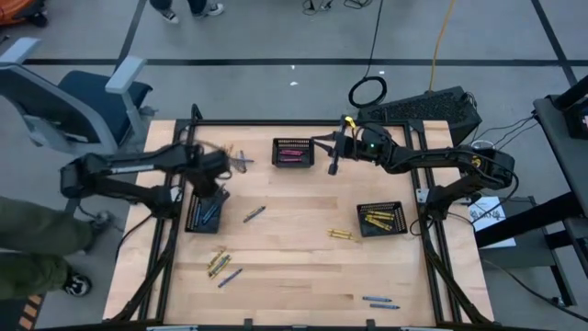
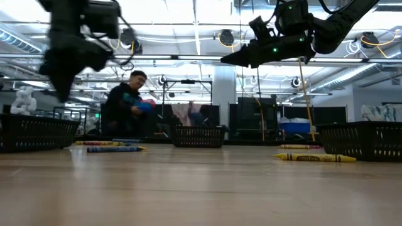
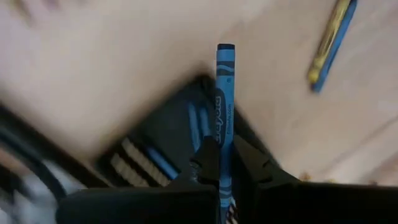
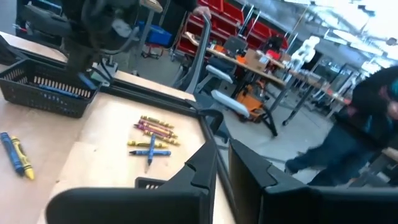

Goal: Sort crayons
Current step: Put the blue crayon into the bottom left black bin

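Blur smears the left arm in the high view, so from there I can't make out its pincer (image 1: 213, 176), which sits at the left of the frame over the left basket (image 1: 206, 213). My left wrist view settles it: the pincer (image 3: 225, 163) is clamped on a blue crayon (image 3: 224, 99), which sticks out lengthwise past the fingertips, with the basket and its blue crayons smeared and half hidden beneath. Farther off in that view a blue and a yellow crayon (image 3: 331, 42) lie together on the table (image 3: 124, 56), cut off by the upper right edge.

Over on the other side, the right pincer (image 1: 334, 154) hangs in the upper middle of the high frame, just right of the centre basket (image 1: 293, 153), which holds pink crayons. In the right wrist view its fingers (image 4: 200, 168) stand close together with only a thin gap and nothing held between them.

Elsewhere I see a right basket (image 1: 380, 219) with yellow crayons in it, two crayons just to its left, a loose cluster (image 1: 220, 267) at lower left, two crayons (image 1: 254, 214) near the middle and blue ones (image 1: 379, 301) along the bottom edge. In the low view a person (image 2: 127, 103) stands in the room behind the table.
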Available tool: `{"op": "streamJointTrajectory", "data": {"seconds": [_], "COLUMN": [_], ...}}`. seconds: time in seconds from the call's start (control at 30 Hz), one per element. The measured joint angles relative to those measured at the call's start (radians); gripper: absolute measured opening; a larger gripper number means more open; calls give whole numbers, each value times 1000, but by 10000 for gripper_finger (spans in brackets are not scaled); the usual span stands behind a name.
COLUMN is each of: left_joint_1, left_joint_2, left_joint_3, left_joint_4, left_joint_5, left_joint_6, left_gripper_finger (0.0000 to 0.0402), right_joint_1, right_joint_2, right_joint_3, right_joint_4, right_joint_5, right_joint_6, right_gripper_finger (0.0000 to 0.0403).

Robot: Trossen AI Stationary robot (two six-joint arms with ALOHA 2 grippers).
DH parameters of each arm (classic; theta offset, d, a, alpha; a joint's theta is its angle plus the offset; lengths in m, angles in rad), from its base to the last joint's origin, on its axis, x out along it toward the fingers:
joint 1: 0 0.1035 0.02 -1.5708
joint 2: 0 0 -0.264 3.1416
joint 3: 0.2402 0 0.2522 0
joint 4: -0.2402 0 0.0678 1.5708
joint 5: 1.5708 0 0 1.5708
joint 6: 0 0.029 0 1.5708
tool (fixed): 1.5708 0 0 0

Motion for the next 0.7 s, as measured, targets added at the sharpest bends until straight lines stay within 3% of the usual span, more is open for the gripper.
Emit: {"op": "streamJointTrajectory", "data": {"seconds": [0.23,0.5,0.7], "left_joint_1": [-100,-131,-131], "left_joint_2": [-135,-137,-104], "left_joint_3": [-169,-239,-245], "left_joint_4": [36,152,160], "left_joint_5": [113,91,46], "left_joint_6": [-378,-606,-638], "left_gripper_finger": [8,13,37], "right_joint_1": [0,-1,-2], "right_joint_2": [0,0,0], "right_joint_3": [0,0,0], "right_joint_4": [-11,-23,-38], "right_joint_5": [0,0,0], "right_joint_6": [-47,-140,-159], "right_gripper_finger": [27,27,27]}}
